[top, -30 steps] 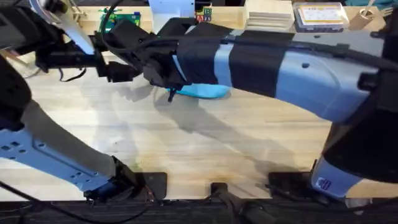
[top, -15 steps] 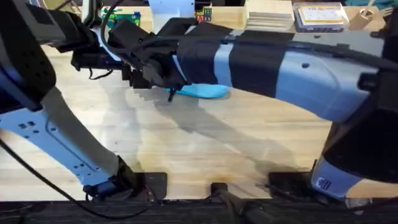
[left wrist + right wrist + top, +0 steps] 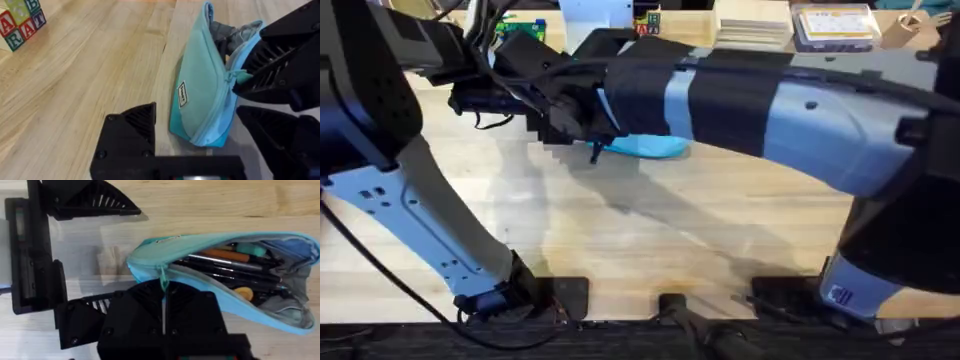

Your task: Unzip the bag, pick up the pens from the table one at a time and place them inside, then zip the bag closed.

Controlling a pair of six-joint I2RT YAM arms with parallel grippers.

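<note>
The turquoise bag (image 3: 280, 310) lies on the table (image 3: 650, 230) with its zipper partly open. Several pens (image 3: 235, 265), black and orange, lie inside it. My right gripper (image 3: 164, 297) is shut on the zipper pull (image 3: 162, 277) at the bag's closed end. The bag (image 3: 202, 95) also shows in the left wrist view, where my left gripper (image 3: 205, 137) is open with that same end of the bag between its fingers, not touching. From overhead, the bag (image 3: 650, 147) peeks out under the right arm, with the left gripper (image 3: 545, 115) just left of it.
Letter blocks (image 3: 20, 22) stand on the table away from the bag. A green board (image 3: 520, 30), a wooden stack (image 3: 752, 22) and a clear box (image 3: 835, 25) line the far edge. The right arm spans the middle of the overhead view.
My left arm has swung right, bringing its open gripper up to the bag's end. The right arm and the bag have not moved.
</note>
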